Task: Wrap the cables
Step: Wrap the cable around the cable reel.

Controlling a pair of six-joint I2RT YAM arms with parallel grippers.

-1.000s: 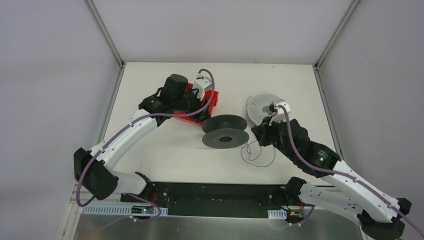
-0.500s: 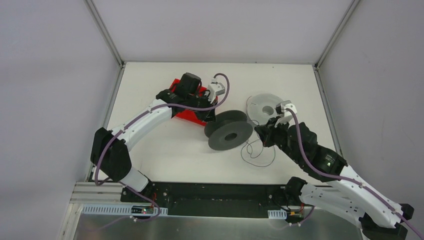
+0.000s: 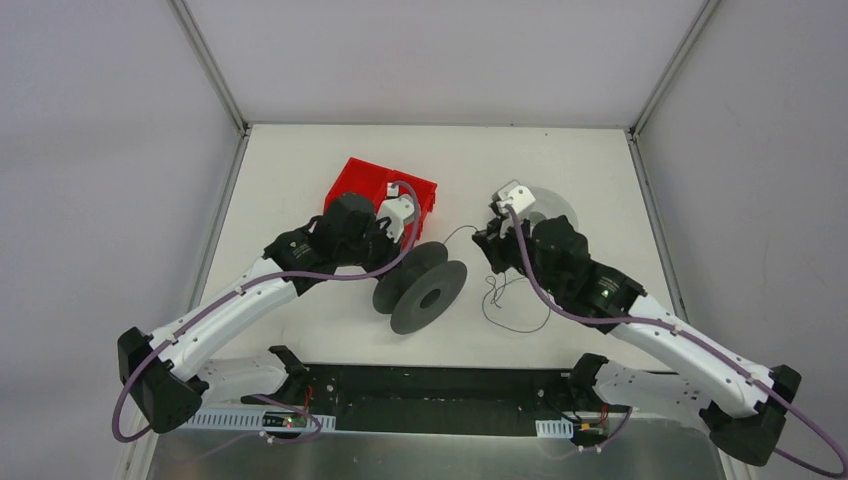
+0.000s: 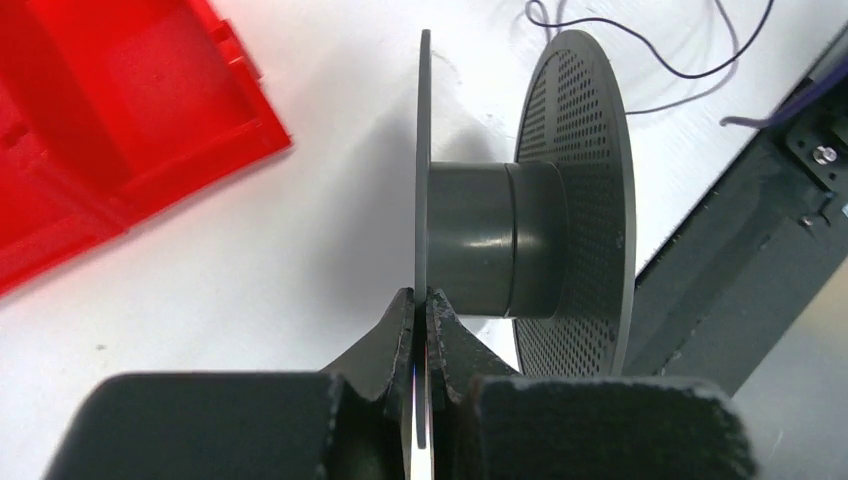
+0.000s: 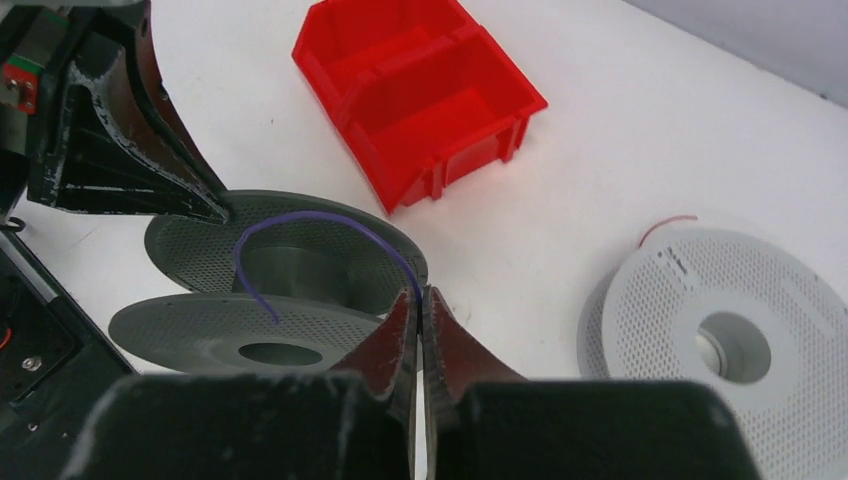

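Note:
A dark grey spool (image 3: 422,290) is tipped up onto its side at the table's middle. My left gripper (image 3: 402,259) is shut on the rim of one spool flange (image 4: 421,150), pinched at the fingertips (image 4: 421,300). My right gripper (image 3: 481,240) is shut on a thin dark cable (image 5: 300,215) that arcs from its fingertips (image 5: 420,292) over the spool core (image 5: 285,272). The rest of that cable (image 3: 510,305) lies in loose loops on the table right of the spool.
A red two-compartment bin (image 3: 380,190) sits behind the left gripper. A white perforated spool (image 5: 720,320) with a red wire end at its edge lies flat at the right, partly under the right arm. The black base rail (image 3: 440,385) runs along the near edge.
The left gripper shut on the spool's flange, and the spool came nearer and leftward and turned. The right gripper moved back and left with the cable.

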